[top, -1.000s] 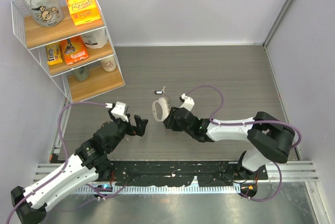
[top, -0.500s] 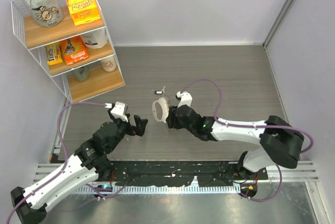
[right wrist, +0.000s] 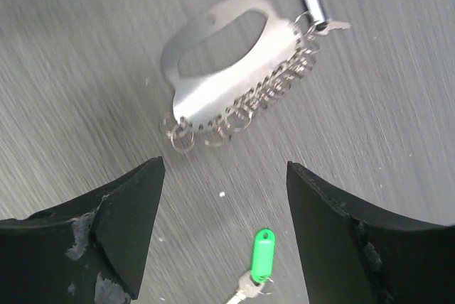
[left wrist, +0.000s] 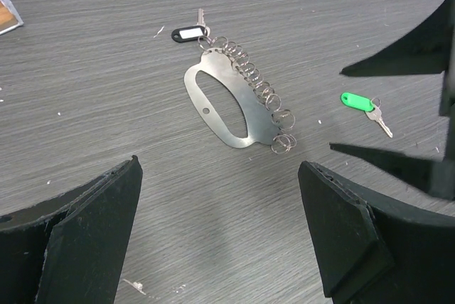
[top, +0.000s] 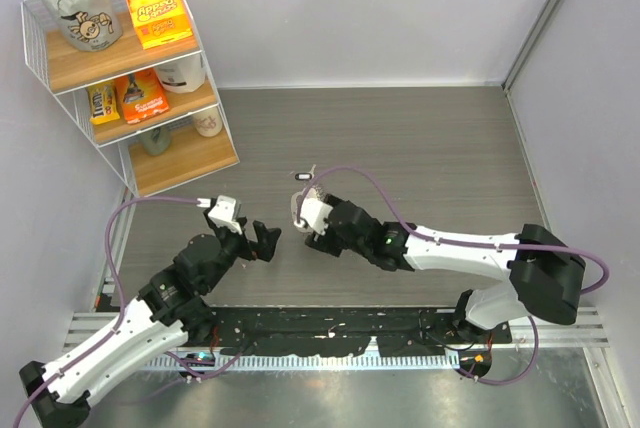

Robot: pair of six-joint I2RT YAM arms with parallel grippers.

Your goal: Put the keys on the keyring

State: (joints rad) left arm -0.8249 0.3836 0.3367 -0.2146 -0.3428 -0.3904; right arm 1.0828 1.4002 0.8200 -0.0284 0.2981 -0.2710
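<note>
The keyring is a flat silvery plate with an oval hole and a row of several small rings; it lies on the table and also shows in the right wrist view. A black-and-white tag with a key hangs at its far end. A key with a bright green tag lies loose on the table, apart from the rings. My right gripper is open and low, its jaws either side of the green key. My left gripper is open and empty, short of the keyring. From above, my right gripper hides the green key.
A white wire shelf with snack packs stands at the back left. My two grippers face each other closely, the left just left of the right. Small white crumbs dot the grey wood-grain table.
My right arm has turned its gripper and lifted it a little, so its wrist now covers most of the keyring from above. My left arm has barely moved.
</note>
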